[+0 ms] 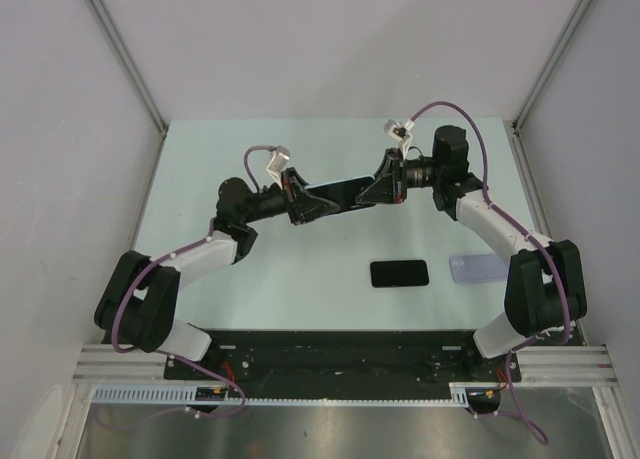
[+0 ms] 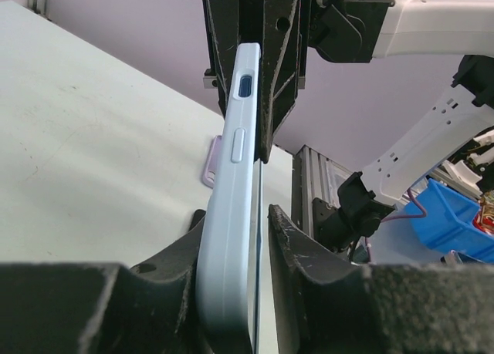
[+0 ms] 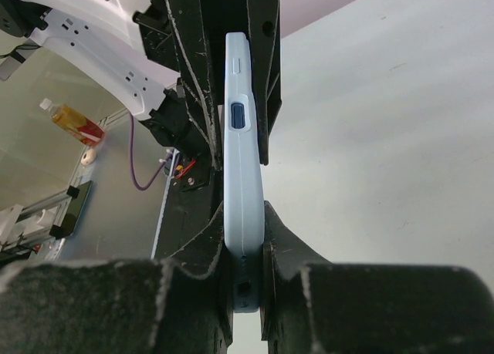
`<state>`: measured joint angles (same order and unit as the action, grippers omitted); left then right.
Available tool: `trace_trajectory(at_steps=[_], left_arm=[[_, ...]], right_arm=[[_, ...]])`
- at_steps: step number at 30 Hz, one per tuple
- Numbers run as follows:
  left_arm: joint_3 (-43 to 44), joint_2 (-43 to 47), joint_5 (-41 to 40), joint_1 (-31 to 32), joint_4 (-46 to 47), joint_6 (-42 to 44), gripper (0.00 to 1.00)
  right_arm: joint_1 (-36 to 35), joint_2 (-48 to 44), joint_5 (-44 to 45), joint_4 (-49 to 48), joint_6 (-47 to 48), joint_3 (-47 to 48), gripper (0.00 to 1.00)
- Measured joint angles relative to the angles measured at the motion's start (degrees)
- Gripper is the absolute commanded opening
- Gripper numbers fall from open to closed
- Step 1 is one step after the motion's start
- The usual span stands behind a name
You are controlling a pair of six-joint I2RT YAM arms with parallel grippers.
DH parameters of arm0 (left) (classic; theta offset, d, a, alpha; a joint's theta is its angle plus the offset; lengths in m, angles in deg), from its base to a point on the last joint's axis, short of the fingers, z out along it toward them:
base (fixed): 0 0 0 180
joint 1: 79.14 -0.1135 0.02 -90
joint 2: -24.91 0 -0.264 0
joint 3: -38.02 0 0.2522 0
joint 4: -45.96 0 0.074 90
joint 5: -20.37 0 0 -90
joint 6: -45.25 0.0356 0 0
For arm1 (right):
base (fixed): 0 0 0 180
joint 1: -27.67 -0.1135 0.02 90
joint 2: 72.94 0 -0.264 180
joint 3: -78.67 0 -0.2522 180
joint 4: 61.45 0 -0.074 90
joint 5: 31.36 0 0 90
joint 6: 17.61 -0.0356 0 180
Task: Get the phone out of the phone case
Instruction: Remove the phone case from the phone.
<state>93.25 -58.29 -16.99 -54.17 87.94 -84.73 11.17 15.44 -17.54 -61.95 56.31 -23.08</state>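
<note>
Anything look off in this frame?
Nothing damaged or askew. The right gripper clamps the blue-cased phone; the left gripper is closing around it. Only oddity: a second black phone and a lilac case lie apart on the table.

Black phone (image 1: 399,273), lilac case (image 1: 478,269) lie out of the way on table (image 1: 300,279).

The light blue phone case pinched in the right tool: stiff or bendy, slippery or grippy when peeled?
The light blue phone case probably bends: its rounded edge and moulded button covers look rubbery. Its matte skin likely grips the right tool, clamping its faces.
</note>
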Motion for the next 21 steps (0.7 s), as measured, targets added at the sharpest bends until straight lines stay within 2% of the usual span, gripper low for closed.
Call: trace_trajectory(at_steps=[2,3,5,6,10,11,12,14,15,18,21], left_arm=[[0.0,-0.04,-0.11,0.0,-0.26,0.07,0.23],[0.0,-0.07,-0.26,0.0,-0.42,0.13,0.13],[0.0,-0.09,-0.07,0.0,-0.7,-0.26,0.07],[0.04,-0.09,0.0,0.04,-0.61,-0.42,0.0],[0.31,-0.09,0.15,0.09,-0.61,-0.39,0.01],[0.31,-0.09,0.13,0.11,-0.61,-0.35,0.0],[0.31,-0.09,0.11,0.15,-0.61,-0.28,0.0],[0.31,-0.09,0.07,0.2,-0.59,-0.04,0.0],[0.31,-0.09,0.07,0.22,-0.59,0.04,0.0],[0.31,-0.09,0.33,0.57,-1.53,1.33,0.0],[0.31,-0.09,0.44,1.18,-2.45,2.16,0.0]], right_arm=[[0.0,0.0,-0.04,0.0,0.02,0.0,0.0],[0.0,0.0,-0.11,0.0,0.02,0.0,0.0],[-0.02,0.0,-0.26,-0.26,0.52,0.0,0.0],[0.0,0.0,-0.52,-0.55,0.81,0.0,0.0],[0.07,-0.02,-0.72,-0.85,0.94,0.0,0.0],[0.09,-0.02,-0.76,-0.85,0.94,0.0,0.04],[0.11,-0.04,-0.81,-0.85,0.96,0.0,0.16],[0.13,-0.09,-0.81,-0.85,0.98,0.0,0.29],[0.15,-0.09,-0.76,-0.83,0.72,0.0,0.38],[0.57,-0.11,1.03,-1.4,-0.17,0.17,0.47],[1.29,-0.5,2.08,-2.29,-1.05,0.44,0.51]])
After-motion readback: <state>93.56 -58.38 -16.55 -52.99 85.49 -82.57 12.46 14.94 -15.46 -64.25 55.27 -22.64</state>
